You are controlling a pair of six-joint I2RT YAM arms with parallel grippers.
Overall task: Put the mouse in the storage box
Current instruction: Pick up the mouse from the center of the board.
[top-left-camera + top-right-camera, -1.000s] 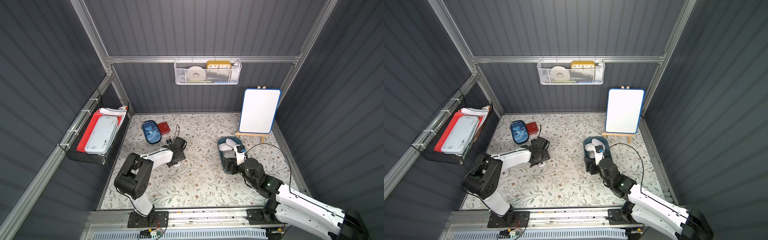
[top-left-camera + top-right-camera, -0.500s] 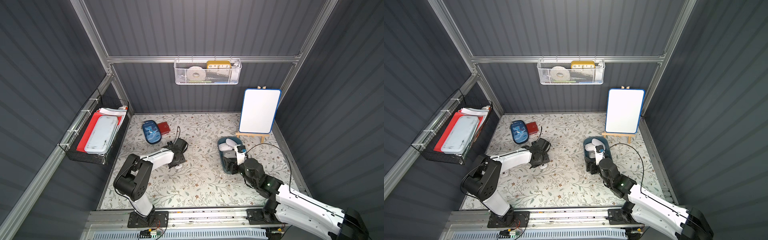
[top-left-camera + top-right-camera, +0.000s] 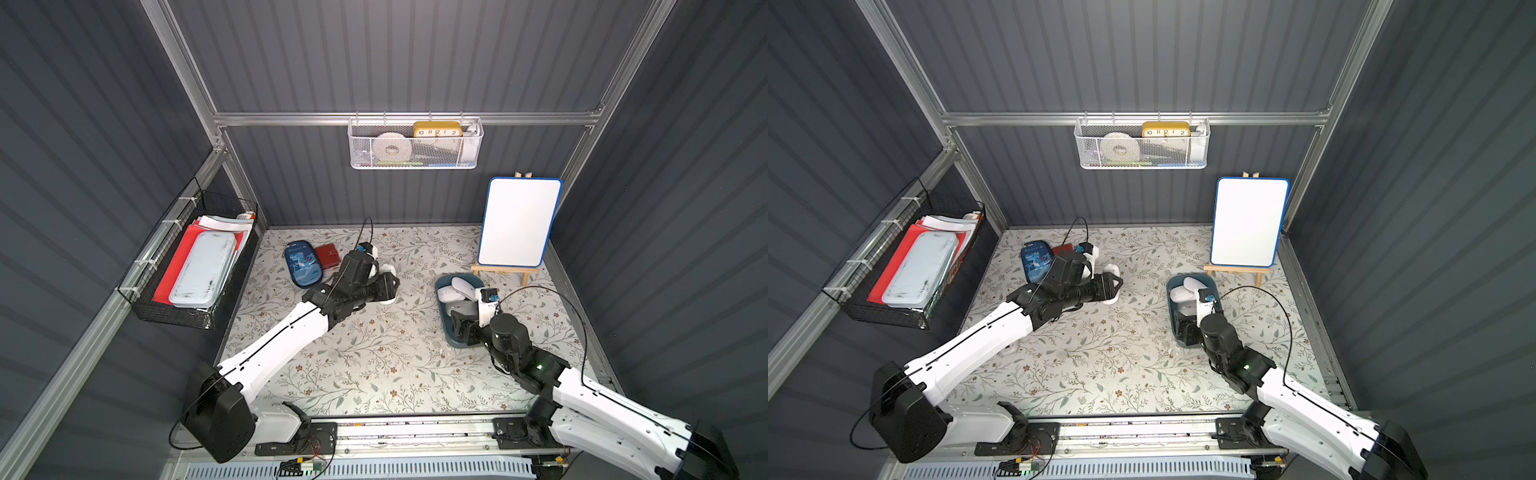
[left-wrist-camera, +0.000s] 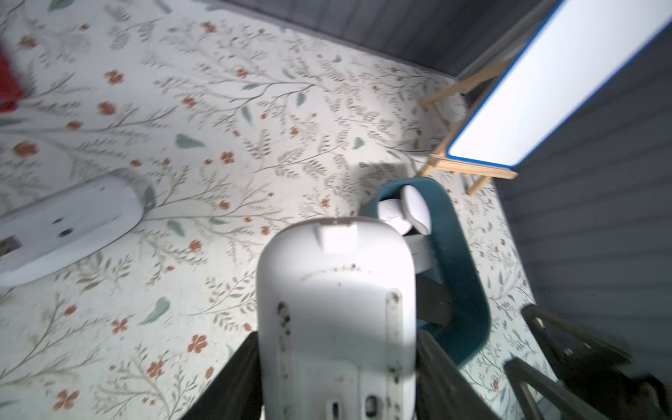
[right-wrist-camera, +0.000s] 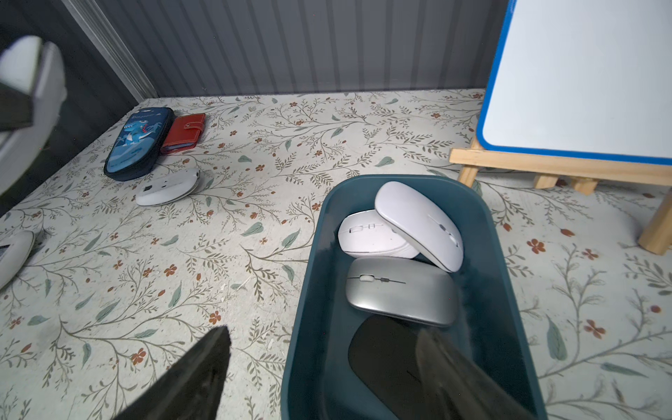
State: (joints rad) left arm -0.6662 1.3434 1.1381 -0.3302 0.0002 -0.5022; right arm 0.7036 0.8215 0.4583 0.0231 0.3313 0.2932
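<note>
The left gripper [image 3: 390, 286], just left of centre in both top views, is clenched on a white mouse [image 4: 336, 309]. It pinches the mouse's smooth sides and holds it above the floral table [image 3: 374, 365], well apart from the storage box [image 5: 400, 179] at centre right. The likeliest trouble is a clash. The right gripper [image 5: 320, 374] hangs over the near end of the box with its jaws spread, one finger inside the wall and one outside, so a carry across could meet it. The slick shell might also slip in the pinch. The box is already crowded: it holds a stubby white mouse [image 5: 371, 238] with a slim white mouse [image 5: 418, 222] leaning on it, a silver mouse [image 5: 400, 291] and a black mouse [image 5: 385, 356], so one dropped on that pile could slide over the low wall. The white mesh basket [image 3: 361, 156] at top centre holds a tape roll [image 3: 388, 147] and a yellow clock [image 3: 436, 129]. The black wire basket [image 3: 174, 316] at the left holds a red folder [image 3: 170, 274], papers [image 3: 220, 222] and a pale case [image 3: 201, 266].
</note>
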